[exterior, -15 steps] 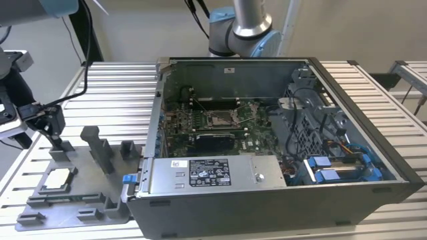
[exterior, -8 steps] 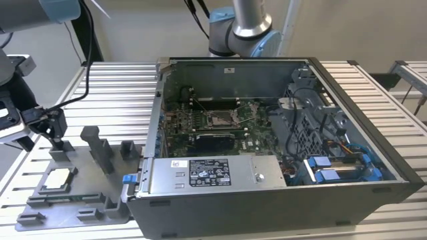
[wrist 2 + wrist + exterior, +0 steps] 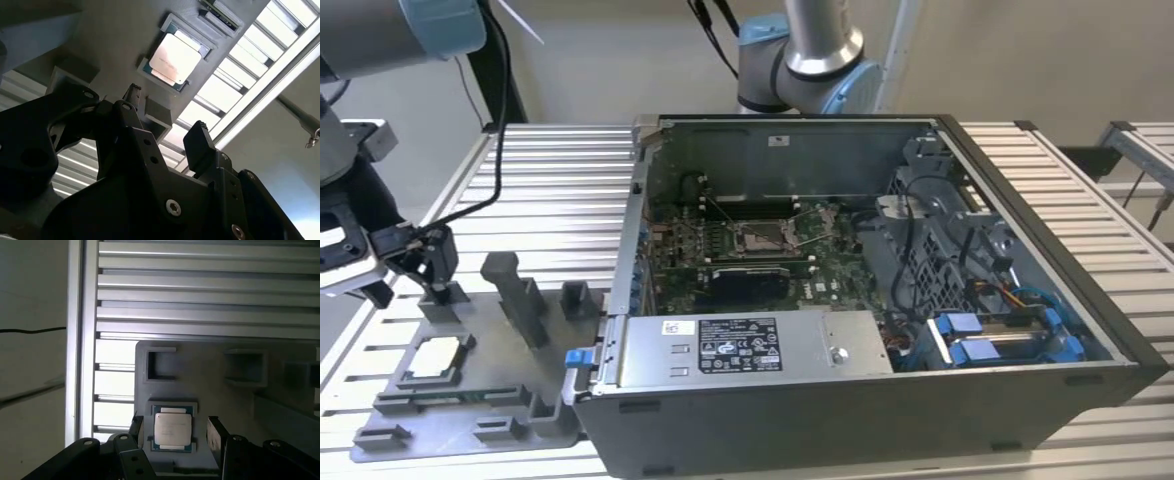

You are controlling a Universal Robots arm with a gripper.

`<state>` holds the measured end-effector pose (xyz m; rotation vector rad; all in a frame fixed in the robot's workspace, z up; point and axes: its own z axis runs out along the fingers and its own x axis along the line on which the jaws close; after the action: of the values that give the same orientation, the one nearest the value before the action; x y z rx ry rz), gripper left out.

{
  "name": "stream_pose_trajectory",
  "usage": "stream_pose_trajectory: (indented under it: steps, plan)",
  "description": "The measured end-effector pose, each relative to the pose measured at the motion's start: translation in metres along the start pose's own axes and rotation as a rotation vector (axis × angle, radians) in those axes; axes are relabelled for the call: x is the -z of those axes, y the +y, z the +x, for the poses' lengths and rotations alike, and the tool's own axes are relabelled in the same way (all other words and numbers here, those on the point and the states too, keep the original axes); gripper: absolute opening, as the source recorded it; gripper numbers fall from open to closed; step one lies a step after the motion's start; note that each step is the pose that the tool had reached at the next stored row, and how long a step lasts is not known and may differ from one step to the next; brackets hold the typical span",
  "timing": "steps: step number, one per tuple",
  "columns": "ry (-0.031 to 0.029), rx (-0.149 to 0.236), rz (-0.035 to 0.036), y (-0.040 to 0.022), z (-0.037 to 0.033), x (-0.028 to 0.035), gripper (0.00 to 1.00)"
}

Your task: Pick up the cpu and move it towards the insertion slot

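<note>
Exterior view: my gripper hovers over the grey tray, whose recess keeps the cpu square, well apart from the insertion slot; second wrist view: fingers spread, empty; first wrist view: they frame the cpu from above, aligned to grasp

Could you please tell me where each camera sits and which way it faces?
Exterior view: off the arm, raised, looking down on the computer case, grey tray and gripper.
First wrist view: on the wrist, facing past the open jaws onto the cpu.
Second wrist view: on the wrist, looking obliquely past the jaws at the tray.
Shared: all three show the tray and cpu.
</note>
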<state>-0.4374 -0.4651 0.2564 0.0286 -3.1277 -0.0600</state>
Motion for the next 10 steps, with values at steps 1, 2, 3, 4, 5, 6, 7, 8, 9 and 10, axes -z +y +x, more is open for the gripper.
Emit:
stream_pose_trajectory:
  steps: [1, 2, 3, 4, 5, 6, 7, 8, 9, 10]
  plan:
    - [0.0002, 0.0, 0.0001, -0.0004, -0.0002, -0.0007, 1.0]
    - [0.0002, 0.0, 0.0001, -0.0009, -0.0004, -0.0012, 1.0]
    - [0.0003, 0.0, 0.0002, -0.0015, -0.0008, -0.0018, 1.0]
    - [0.0002, 0.0, 0.0001, -0.0021, -0.0012, -0.0023, 1.0]
    - [0.0002, 0.0, 0.0001, -0.003, -0.0016, -0.0029, 1.0]
    - [0.0002, 0.0, 0.0001, -0.0038, -0.0019, -0.0034, 1.0]
    - [0.0001, 0.0, 0.0, -0.0049, -0.0022, -0.0041, 1.0]
    - [0.0, 0.0, 0.0, -0.006, -0.0025, -0.0047, 1.0]
    - [0.0001, 0.0, 0.0001, -0.0071, -0.0027, -0.0053, 1.0]
    - [0.0001, 0.0, 0.0, -0.0084, -0.0028, -0.006, 1.0]
